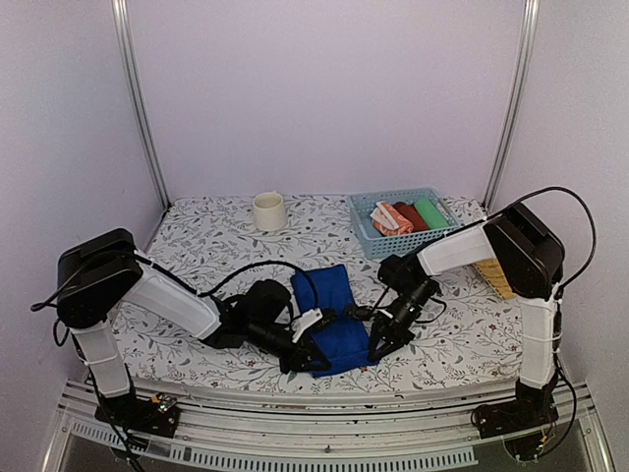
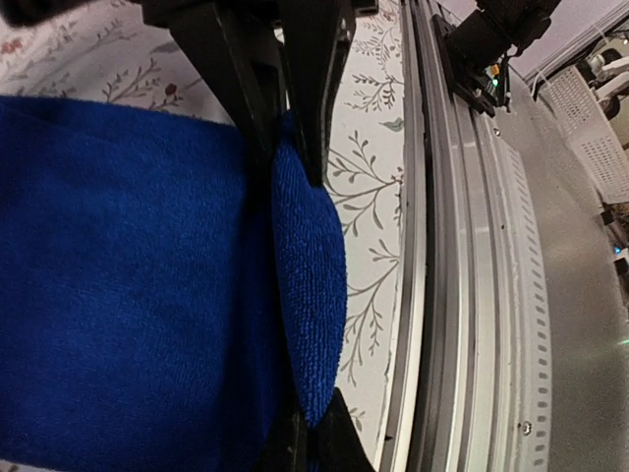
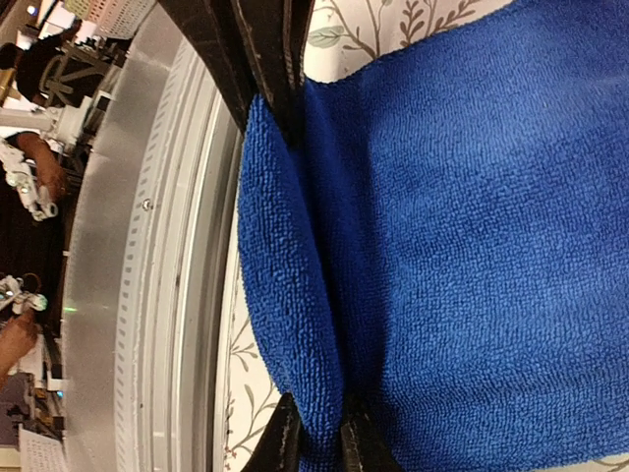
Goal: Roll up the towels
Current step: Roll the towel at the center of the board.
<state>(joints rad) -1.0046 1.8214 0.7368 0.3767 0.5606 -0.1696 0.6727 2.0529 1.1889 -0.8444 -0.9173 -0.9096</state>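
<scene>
The royal blue towel lies flat on the patterned table, its near edge curled up into a small fold. My left gripper is shut on the fold's left end and my right gripper is part open around its right end. In the left wrist view, my left gripper pinches the blue towel, with the right gripper's fingers opposite. In the right wrist view, my right gripper straddles the blue towel. The orange-salmon towel lies rolled in the basket.
A light blue basket at the back right also holds a red roll and a green roll. A cream cup stands at the back. The table's metal front rail runs right beside the towel's near edge.
</scene>
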